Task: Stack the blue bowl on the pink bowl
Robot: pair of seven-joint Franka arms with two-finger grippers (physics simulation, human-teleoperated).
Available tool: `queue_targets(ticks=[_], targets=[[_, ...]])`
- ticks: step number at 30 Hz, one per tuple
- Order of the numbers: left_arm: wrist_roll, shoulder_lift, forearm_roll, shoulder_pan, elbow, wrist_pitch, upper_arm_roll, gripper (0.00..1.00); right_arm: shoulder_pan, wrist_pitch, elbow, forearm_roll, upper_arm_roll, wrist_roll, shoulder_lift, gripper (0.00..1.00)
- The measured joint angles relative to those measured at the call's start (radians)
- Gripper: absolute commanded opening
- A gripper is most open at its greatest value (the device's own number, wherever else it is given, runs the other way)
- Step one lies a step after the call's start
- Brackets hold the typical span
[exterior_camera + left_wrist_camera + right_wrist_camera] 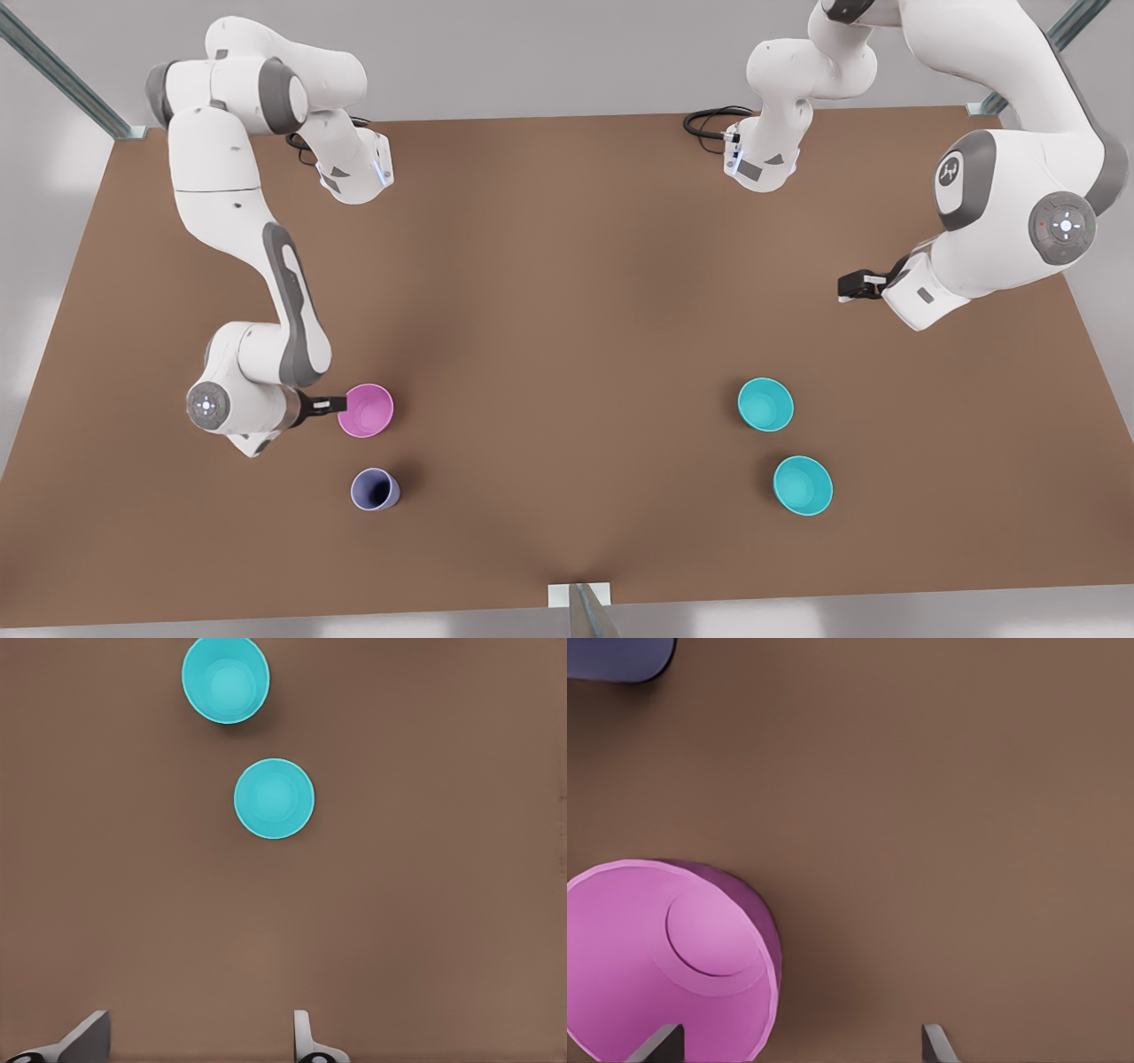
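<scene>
The pink bowl (366, 410) (664, 966) stands upright on the front view's left. My right gripper (332, 405) (797, 1050) is open at its rim, with one fingertip (656, 1045) over the bowl's inside and the other outside the wall. The blue bowl (765, 404) (274, 798), a deeper teal, rests on the front view's right. Well behind that bowl and clear of it, my left gripper (852, 286) (199, 1047) hovers open, holding nothing.
A brighter turquoise bowl (803, 486) (225, 679) sits close in front of the blue one. A periwinkle cup (375, 489) (618, 657) stands just in front of the pink bowl. The brown table (567, 292) stretches bare between the two groups.
</scene>
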Motion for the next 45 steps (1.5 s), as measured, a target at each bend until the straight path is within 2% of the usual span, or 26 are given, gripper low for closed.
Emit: queue_targets(ticks=[15, 18, 20, 23, 31, 35, 38, 41, 45], targets=[[0.005, -0.005, 0.002, -0.002, 0.009, -0.040, -0.023, 1.00, 0.017, 0.100, -0.051, 0.094, 0.005, -0.062, 0.067, 0.99], [0.005, -0.005, 0.002, 0.001, 0.009, -0.047, -0.023, 1.00, 0.018, 0.101, -0.057, 0.123, 0.015, -0.074, 0.071, 0.56], [0.005, -0.005, 0.002, 0.001, 0.009, -0.050, -0.023, 1.00, 0.020, 0.100, -0.058, 0.143, 0.020, -0.087, 0.074, 0.33], [0.005, -0.005, 0.001, -0.001, 0.009, -0.052, -0.023, 1.00, 0.024, 0.089, -0.056, 0.156, 0.023, -0.105, 0.068, 0.21], [0.006, -0.005, 0.001, -0.001, 0.009, -0.055, -0.023, 1.00, 0.069, 0.027, -0.051, 0.152, 0.023, -0.115, 0.004, 0.21], [0.006, -0.005, 0.001, -0.002, 0.009, -0.062, -0.035, 1.00, 0.204, -0.014, -0.043, 0.187, 0.023, -0.085, -0.044, 0.21], [0.006, -0.003, 0.001, -0.006, 0.009, -0.069, -0.045, 1.00, 0.337, -0.034, 0.027, 0.219, 0.023, -0.022, -0.061, 0.21], [0.006, 0.012, 0.002, -0.003, 0.009, -0.071, -0.046, 1.00, 0.441, -0.037, 0.189, 0.275, 0.023, 0.065, 0.014, 0.21], [0.006, 0.028, 0.004, 0.003, 0.009, -0.066, -0.045, 1.00, 0.561, 0.089, 0.355, 0.324, 0.023, 0.190, 0.196, 0.21]])
